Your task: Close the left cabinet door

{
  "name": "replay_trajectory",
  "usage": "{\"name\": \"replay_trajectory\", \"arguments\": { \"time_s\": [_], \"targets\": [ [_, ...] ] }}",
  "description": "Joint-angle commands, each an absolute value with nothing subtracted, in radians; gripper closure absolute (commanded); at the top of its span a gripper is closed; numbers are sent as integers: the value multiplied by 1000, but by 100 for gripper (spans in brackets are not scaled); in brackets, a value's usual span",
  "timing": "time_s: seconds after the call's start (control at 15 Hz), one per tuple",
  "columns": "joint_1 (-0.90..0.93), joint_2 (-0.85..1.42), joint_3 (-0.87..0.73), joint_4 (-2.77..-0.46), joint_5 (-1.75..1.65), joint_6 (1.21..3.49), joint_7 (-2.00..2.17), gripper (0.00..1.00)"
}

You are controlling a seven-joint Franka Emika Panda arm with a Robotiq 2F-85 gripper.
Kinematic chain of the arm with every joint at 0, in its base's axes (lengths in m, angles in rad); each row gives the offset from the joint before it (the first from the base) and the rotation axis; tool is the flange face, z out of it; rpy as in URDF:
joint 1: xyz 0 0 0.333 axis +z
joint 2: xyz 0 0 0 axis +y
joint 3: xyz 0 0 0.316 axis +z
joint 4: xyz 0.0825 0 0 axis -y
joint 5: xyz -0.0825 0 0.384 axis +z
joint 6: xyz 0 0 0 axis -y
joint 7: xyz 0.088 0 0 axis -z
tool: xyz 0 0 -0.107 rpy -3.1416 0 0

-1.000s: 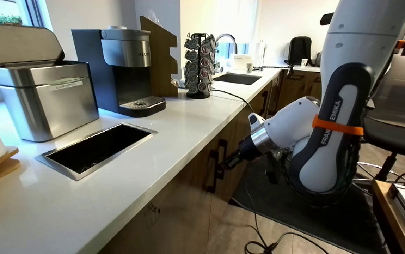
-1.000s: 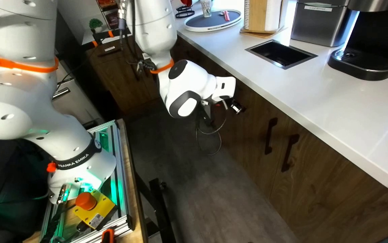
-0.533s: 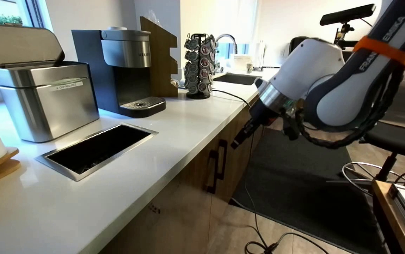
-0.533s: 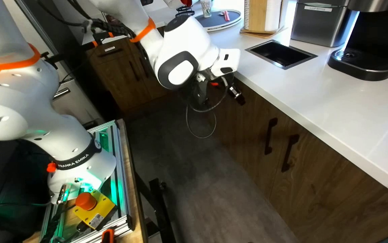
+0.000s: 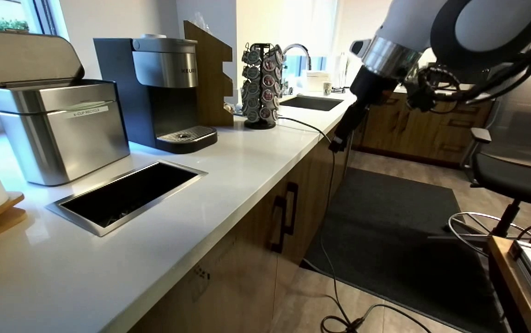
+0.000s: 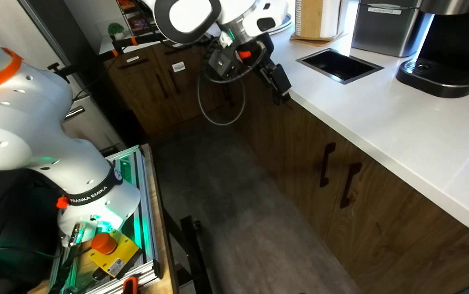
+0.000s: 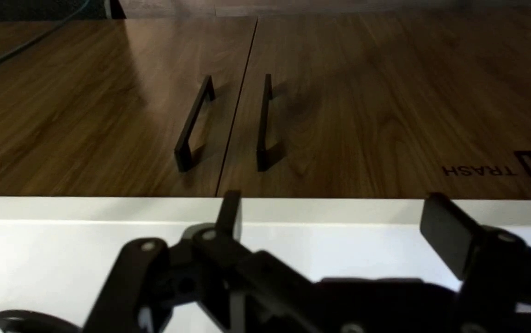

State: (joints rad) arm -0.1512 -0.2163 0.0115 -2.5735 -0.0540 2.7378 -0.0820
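The left cabinet door point(image 7: 362, 115), medium-brown wood, carries the word TRASH, upside down in the wrist view. It lies flush with the neighbouring door, a thin dark seam between them. Its slim dark bar handle point(image 7: 264, 122) runs beside that seam; both exterior views also show this handle point(image 6: 325, 163). My gripper point(image 7: 332, 203) is open, fingers wide apart with nothing between them. In an exterior view the gripper point(image 5: 337, 145) hangs by the counter's front edge, apart from door and handles. The gripper point(image 6: 282, 97) is at the counter edge in an exterior view too.
The neighbouring door point(image 7: 85, 115) has a matching handle point(image 7: 194, 122). A white countertop point(image 5: 228, 199) overhangs the doors, with a black steel-rimmed opening point(image 5: 131, 192), coffee maker point(image 5: 168, 92), steel bin point(image 5: 66, 134) and pod rack point(image 5: 260, 88) on it. A dark cable point(image 5: 332, 185) hangs down its front.
My gripper has risen from beside the handles up to the counter's edge, farther along it, and its jaws have spread. The doors look the same in all frames.
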Motion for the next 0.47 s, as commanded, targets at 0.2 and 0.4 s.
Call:
{"name": "replay_trajectory", "arguments": {
  "time_s": [0.2,0.4],
  "targets": [
    [-134,-340,-69,-2517,-91,2569,-115,0],
    [-129,-333,-70,-2520,-90,2570,-115,0]
  ]
}}
